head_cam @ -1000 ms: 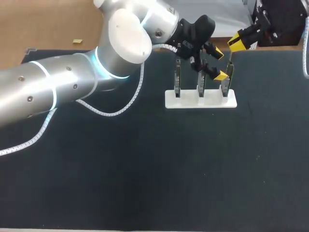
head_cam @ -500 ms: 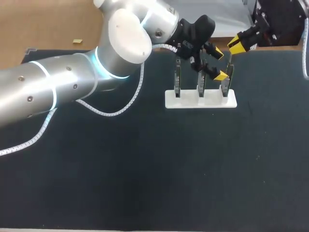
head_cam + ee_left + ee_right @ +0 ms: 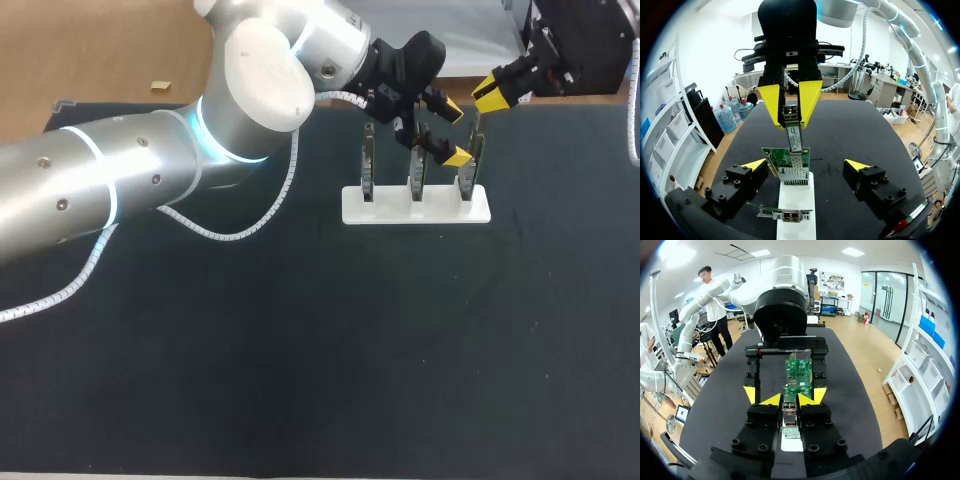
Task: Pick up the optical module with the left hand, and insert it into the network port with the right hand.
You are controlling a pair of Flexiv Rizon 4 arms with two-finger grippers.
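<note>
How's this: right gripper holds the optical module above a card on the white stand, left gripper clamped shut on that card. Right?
No: the left gripper is open, its fingers spread wide beside the card, as the left wrist view shows. The right gripper does hold the optical module above that card on the white stand.

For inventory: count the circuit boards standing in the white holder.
3, upright in a row on the white holder: left board, middle board, right board. No others seem hidden.
</note>
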